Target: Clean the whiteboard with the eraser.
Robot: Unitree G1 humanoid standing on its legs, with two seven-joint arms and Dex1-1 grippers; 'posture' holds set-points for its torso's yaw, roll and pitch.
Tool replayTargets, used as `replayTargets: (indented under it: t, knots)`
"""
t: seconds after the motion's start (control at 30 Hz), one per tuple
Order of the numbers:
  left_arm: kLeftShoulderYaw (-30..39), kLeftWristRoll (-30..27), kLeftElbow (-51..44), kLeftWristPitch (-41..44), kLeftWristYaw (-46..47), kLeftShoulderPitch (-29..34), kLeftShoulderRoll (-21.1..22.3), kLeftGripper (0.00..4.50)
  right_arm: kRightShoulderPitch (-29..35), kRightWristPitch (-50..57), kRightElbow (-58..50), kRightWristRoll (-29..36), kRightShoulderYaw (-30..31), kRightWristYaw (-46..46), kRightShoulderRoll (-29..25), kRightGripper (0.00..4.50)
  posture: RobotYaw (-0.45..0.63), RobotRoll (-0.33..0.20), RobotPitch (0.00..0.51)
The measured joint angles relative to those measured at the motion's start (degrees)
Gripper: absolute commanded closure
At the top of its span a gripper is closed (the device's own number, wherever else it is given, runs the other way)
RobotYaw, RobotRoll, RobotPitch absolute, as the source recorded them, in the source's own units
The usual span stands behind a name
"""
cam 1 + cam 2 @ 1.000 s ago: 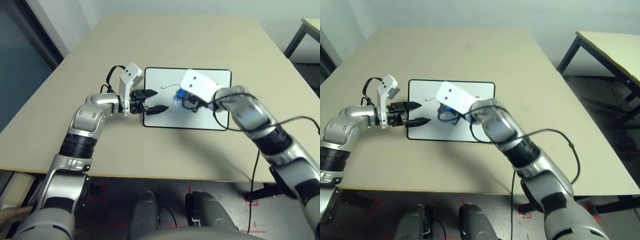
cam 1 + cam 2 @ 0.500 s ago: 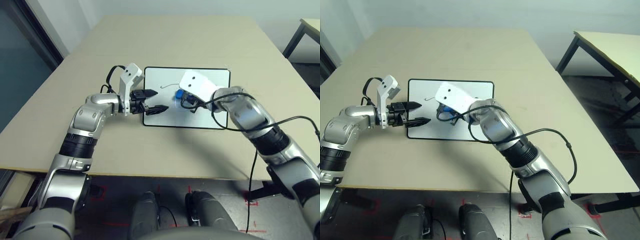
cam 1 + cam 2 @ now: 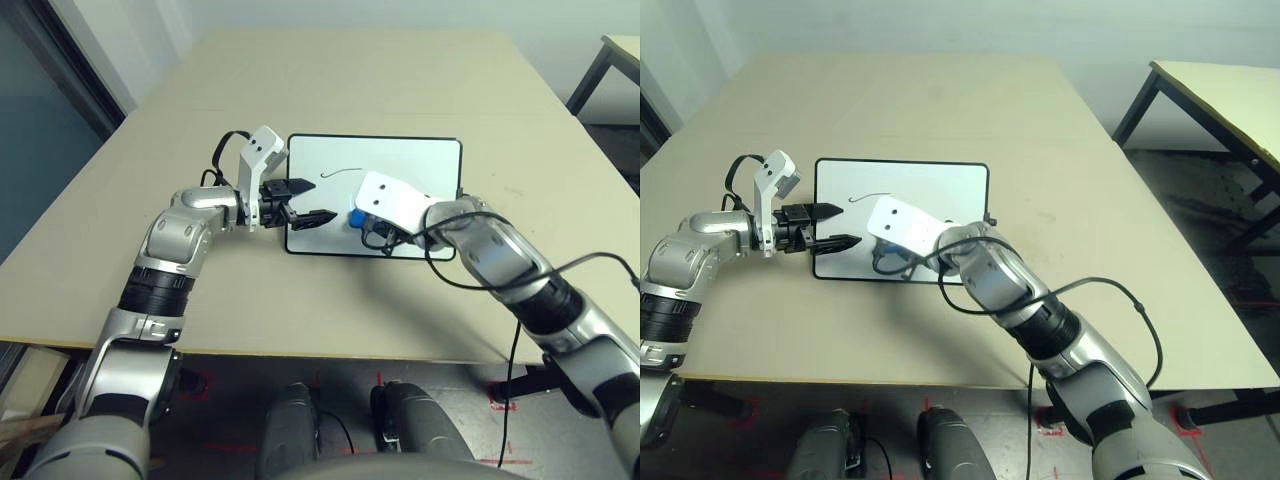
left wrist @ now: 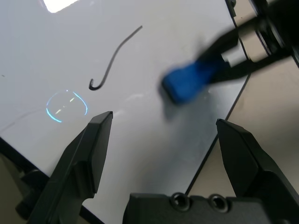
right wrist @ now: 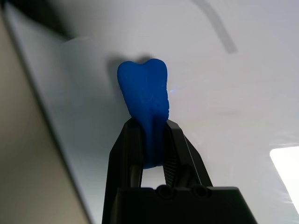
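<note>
Your right gripper [image 5: 152,140] has its two black fingers clamped on the eraser [image 5: 145,98], which is squeezed thin where they pinch it and bulges out past the fingertips, its free end against the whiteboard [image 3: 400,160]. The left gripper [image 3: 305,203] has its fingers spread apart with nothing between them, reaching in over the board's short edge; whether the lower finger actually presses the frame down you cannot tell from these views.

From the eraser's tip, the remaining mark [image 4: 114,58], a thin dark stroke with a hooked end, lies a little farther out across the white surface, beyond the blue block and apart from it. A faint ring of light near the left fingers looks like a reflection, not ink.

To do this wipe well, I'd judge you should carry the eraser outward until its bulging end covers the hook, then drag along the stroke's whole length, not across it. Keep the block's flat side on the board, not just its tip. Press lightly: the eraser is already deformed in the pinch and could twist out. Keep the open left fingers out of the sweep's path.
</note>
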Motion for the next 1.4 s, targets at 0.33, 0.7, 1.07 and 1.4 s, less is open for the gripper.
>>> replayTargets:
  t: [0.33, 0.7, 1.07, 1.4]
  knots:
    - [0.0, 0.0, 0.0, 0.0, -0.2, 0.0, 0.0, 0.0, -2.7, -4.2, 4.8, -1.8, -4.7, -1.8, -2.1, 3.93, -0.16, 0.0, 0.114]
    - [0.0, 0.1, 0.7, -0.2, -0.7, -0.5, 0.7, 0.0, 0.9, 7.2, -8.0, -1.5, 0.5, 3.7, -4.2, 3.93, -0.15, 0.0, 0.116]
    - [0.9, -0.6, 1.7, 1.7, -1.4, -2.0, 3.6, 0.0, -6.8, 0.3, 3.5, -2.0, 0.6, 3.2, -0.3, 3.93, -0.13, 0.0, 0.113]
    - [2.4, -3.3, -3.2, 6.7, -1.2, -1.0, 6.6, 0.0, -1.7, 3.8, -5.8, -2.2, 3.9, 6.5, -2.8, 3.93, -0.12, 0.0, 0.11]
